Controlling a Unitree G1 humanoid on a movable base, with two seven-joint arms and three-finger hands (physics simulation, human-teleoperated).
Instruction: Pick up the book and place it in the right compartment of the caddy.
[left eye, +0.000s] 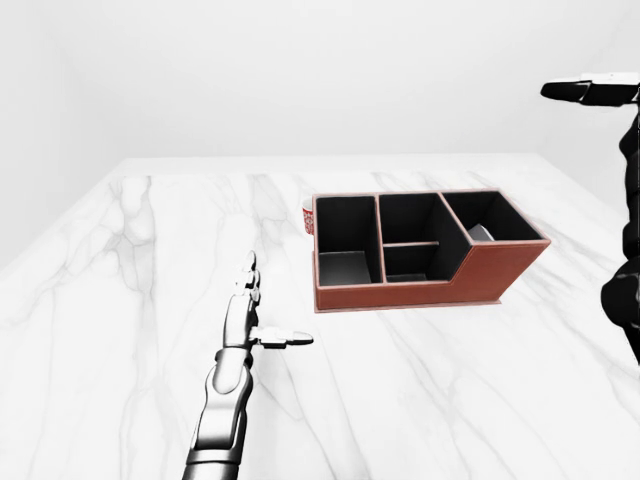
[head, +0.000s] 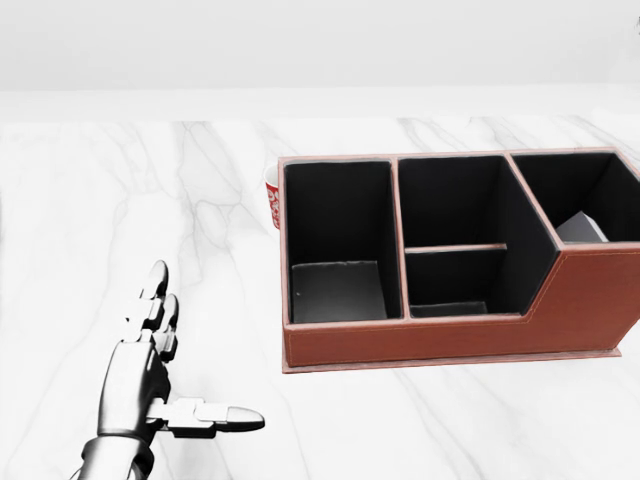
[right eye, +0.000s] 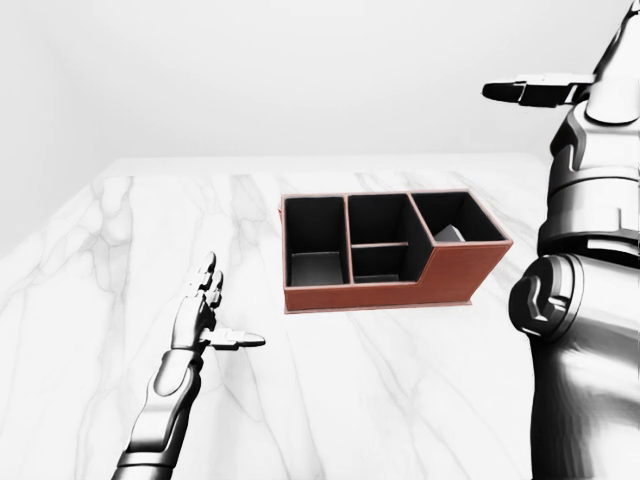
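In the caddy's (head: 430, 340) right compartment, the book (head: 580, 229) lies tilted against the wall.
Probably light, stiff and slick; grip its free edge. Left robot hand (head: 160, 375) held above the table (head: 150, 200); right robot hand (right eye: 535, 91) raised, fingers apart.

I stand in a bare simulated room, no real home or shop: a white marble table (left eye: 120, 290) runs to blank pale walls (left eye: 300, 70), and only a brown caddy (head: 440, 330) and a red-and-white cup stand on it.
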